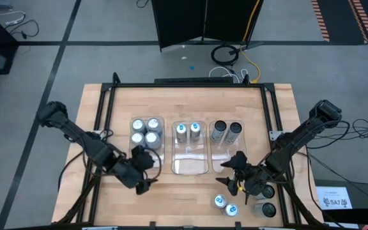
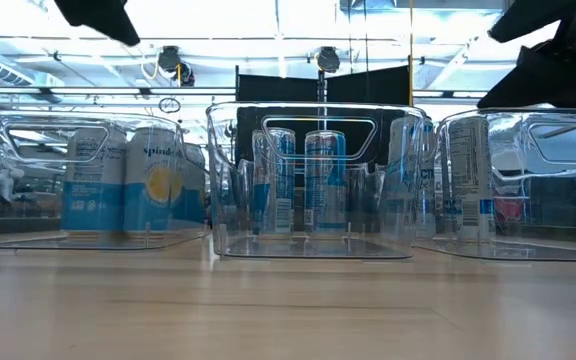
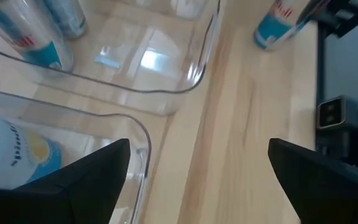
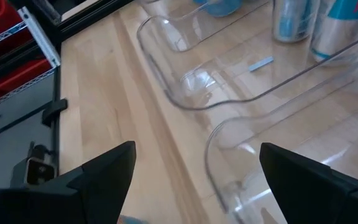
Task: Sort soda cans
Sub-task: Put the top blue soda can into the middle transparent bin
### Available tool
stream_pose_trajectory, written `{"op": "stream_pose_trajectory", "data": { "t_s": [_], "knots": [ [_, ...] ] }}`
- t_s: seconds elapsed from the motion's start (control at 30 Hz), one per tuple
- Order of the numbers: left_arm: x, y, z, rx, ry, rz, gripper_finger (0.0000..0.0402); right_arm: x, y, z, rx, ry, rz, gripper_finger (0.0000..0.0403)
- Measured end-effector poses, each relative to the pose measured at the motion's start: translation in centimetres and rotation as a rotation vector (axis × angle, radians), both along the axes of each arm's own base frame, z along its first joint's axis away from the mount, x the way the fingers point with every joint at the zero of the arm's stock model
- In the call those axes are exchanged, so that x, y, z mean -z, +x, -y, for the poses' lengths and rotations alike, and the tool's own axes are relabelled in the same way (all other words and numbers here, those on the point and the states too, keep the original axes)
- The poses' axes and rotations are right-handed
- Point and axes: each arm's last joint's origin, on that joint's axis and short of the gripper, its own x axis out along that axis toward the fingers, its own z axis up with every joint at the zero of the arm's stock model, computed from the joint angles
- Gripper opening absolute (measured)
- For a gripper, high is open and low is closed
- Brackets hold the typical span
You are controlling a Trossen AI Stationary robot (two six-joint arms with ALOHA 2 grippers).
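Three clear bins stand side by side mid-table. The left bin (image 1: 147, 137) holds several silver-topped soda cans (image 2: 128, 190). The middle bin (image 1: 189, 160) holds two blue-marked cans (image 1: 188, 130) at its far end. The right bin (image 1: 217, 165) holds two dark cans (image 1: 226, 131). Two blue-marked cans (image 1: 226, 205) and two dark cans (image 1: 268, 199) stand loose on the table at the near right. My left gripper (image 1: 151, 171) hangs open above the table just near of the left bin. My right gripper (image 1: 230, 172) hangs open by the right bin's near end, above the loose cans.
A black metal frame (image 1: 190, 85) borders the wooden table top. Bare wood (image 1: 171, 198) lies along the near edge, left of the loose cans. The middle bin's near half (image 3: 135, 59) holds no cans. Cables (image 1: 232, 61) lie on the floor beyond the far edge.
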Motion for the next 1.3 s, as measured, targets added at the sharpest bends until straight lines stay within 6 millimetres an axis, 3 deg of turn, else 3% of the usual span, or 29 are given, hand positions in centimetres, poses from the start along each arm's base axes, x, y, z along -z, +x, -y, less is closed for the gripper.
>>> {"op": "stream_pose_trajectory", "data": {
  "t_s": [0.27, 0.37, 0.5, 0.63, 0.73, 0.97, 1.3],
  "knots": [
    [1.8, 1.4, 0.5, -0.001, 0.122, -0.004, 0.0389, -1.1, 1.3, 0.8, 0.024, -0.058, 0.051, 0.0336],
    [2.6, 1.6, 1.2, 0.037, 0.194, -0.018, 0.0389, -3.6, 2.2, 0.3, -0.025, -0.097, 0.091, 0.0336],
    [4.3, 1.8, 2.5, 0.073, 0.263, -0.051, 0.0389, -8.7, 3.0, -0.3, -0.073, -0.143, 0.071, 0.0336],
    [6.1, 1.9, 3.6, 0.108, 0.306, -0.094, 0.0389, -12.6, 3.9, -1.1, -0.055, -0.188, -0.073, 0.0336],
    [6.9, 2.1, 4.1, 0.133, 0.335, -0.119, 0.0389, -14.0, 5.4, -2.1, -0.043, -0.178, -0.224, 0.0336],
    [6.9, 1.9, 3.9, 0.241, 0.393, -0.153, 0.0389, -12.9, 8.5, -3.8, 0.022, -0.134, -0.577, 0.0336],
    [5.4, 2.3, 4.7, 0.344, 0.277, -0.154, 0.0389, -8.8, 8.8, -4.7, 0.042, -0.084, -0.758, 0.0336]
  ]
}}
